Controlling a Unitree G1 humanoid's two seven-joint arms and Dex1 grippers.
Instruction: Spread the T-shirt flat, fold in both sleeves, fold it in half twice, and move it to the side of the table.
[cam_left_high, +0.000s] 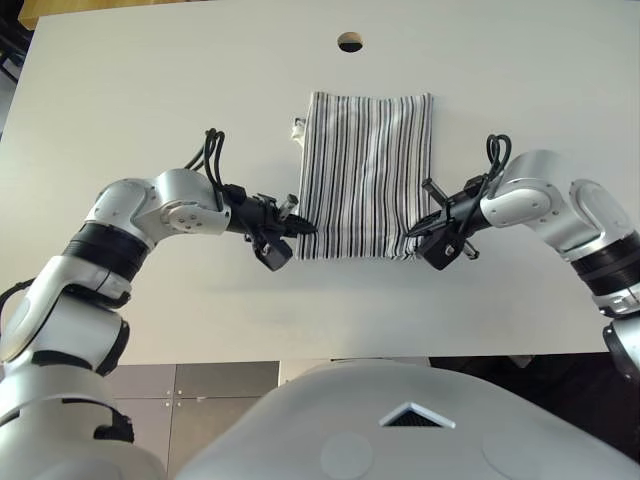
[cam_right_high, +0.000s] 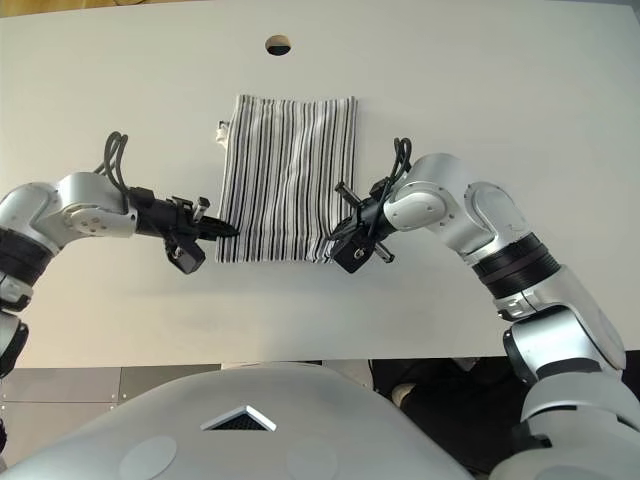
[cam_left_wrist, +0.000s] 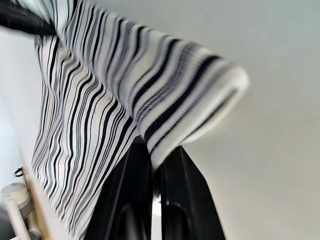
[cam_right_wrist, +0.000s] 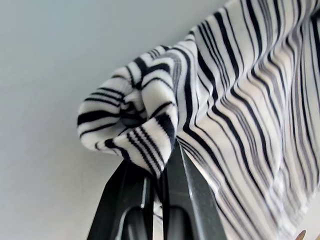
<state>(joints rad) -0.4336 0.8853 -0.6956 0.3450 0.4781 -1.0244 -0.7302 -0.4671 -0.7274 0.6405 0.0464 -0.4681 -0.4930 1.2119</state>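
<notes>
- The left jaws are clenched on the T-shirt (cam_left_high: 365, 170) at the corner farthest from the round hole (cam_left_high: 350, 42) on the robot's left. In the left wrist view, the two black fingers (cam_left_wrist: 125, 200) close on a rolled, thick edge of striped cloth.
- The right jaws are likewise clamped on the shirt, at the corner farthest from the hole on the robot's right. In the right wrist view the fingers (cam_right_wrist: 187, 200) pinch a bunched, curled knot of fabric.
- The T-shirt has narrow black and white stripes and is already folded into an upright rectangle, its stripes running toward and away from the hole.
- It lies on the white table (cam_left_high: 150, 90), on the robot's side of the hole. Its far edge is near the hole but apart from it, and the hole sits roughly above the left half of that edge.
- The far part of the shirt lies flat and smooth, while both held corners are gathered where the jaws grip them. In the left wrist view the cloth slopes away from the grip.
- A small white tag (cam_left_high: 298, 127) sticks out from the shirt's corner nearest the hole, on the robot's left.
- The two arms come in from opposite sides of the shirt, each at about the same distance from the hole.
</notes>
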